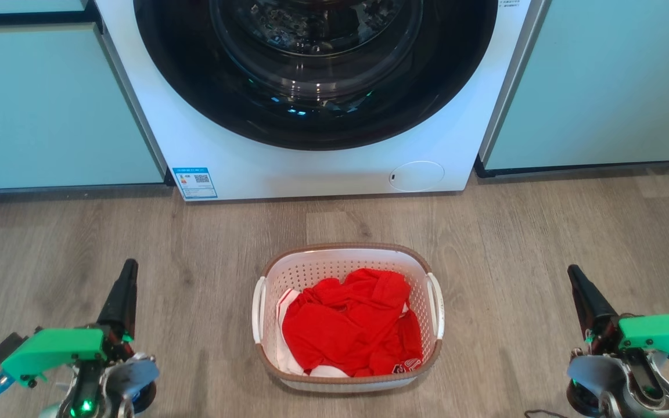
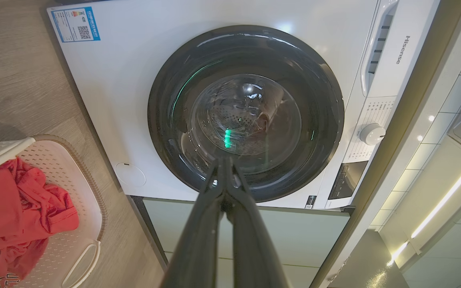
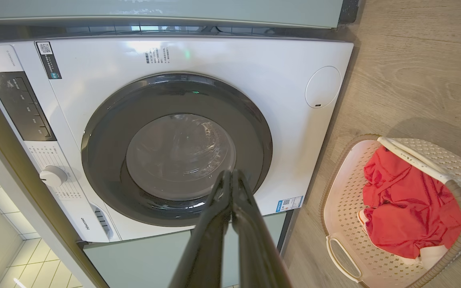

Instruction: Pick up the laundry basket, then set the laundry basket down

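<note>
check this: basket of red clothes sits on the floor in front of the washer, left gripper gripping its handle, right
No grip: the head view shows the left gripper holding nothing, well apart from the laundry basket. The rest holds.

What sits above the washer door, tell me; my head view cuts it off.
Observer: A white dial and a dark control panel.
Operator: Read out the brand.
Observer: Hisense lettering on the white top panel.
Operator: Report the fingertips up close.
Observer: On the left gripper the tips touch, so it is shut. The right gripper is the same, and both are empty.
</note>
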### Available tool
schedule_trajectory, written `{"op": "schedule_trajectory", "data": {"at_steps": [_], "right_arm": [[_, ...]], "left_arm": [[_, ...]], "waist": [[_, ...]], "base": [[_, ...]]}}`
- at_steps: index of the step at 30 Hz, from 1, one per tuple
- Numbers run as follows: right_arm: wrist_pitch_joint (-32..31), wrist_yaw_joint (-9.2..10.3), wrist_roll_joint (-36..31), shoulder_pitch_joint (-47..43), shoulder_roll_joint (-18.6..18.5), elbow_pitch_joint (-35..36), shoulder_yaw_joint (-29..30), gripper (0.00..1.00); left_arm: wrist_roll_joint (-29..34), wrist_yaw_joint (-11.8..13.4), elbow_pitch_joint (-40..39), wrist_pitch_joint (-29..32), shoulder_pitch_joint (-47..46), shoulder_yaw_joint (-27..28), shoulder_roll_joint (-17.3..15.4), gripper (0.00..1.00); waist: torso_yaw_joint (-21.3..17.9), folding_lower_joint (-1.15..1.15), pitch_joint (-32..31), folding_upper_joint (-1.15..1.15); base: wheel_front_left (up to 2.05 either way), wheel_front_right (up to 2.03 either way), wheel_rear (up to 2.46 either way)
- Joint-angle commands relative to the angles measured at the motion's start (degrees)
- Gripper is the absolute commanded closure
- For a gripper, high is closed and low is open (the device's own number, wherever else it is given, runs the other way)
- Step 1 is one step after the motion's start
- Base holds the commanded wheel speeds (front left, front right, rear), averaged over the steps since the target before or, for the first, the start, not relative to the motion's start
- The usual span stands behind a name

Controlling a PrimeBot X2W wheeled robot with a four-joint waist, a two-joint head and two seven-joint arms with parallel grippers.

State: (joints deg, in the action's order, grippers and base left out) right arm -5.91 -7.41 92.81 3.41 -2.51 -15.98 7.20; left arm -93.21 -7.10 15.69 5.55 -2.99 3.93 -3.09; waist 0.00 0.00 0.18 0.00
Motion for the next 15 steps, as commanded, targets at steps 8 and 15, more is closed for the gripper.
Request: {"op": "schedule_trajectory", "data": {"at_steps": [8,15], "right_arm": [[-0.29,-0.08,-0.35,2.74,-0.66,1.98,-1.04,1.00],[-0.33,-0.08,-0.38,2.74,-0.63,1.97,-1.00,1.00]], "left_arm": [[0.51,-0.38,-1.68,0.41,-3.14,1.94,-0.28,1.00],[0.56,-0.38,-1.67,0.46,-3.14,2.00,-0.23,1.00]], "waist": [[0.00,0.00,0.00,0.00],[0.00,0.00,0.00,0.00]], "base": [[0.00,0.00,0.00],[0.00,0.00,0.00]]}}
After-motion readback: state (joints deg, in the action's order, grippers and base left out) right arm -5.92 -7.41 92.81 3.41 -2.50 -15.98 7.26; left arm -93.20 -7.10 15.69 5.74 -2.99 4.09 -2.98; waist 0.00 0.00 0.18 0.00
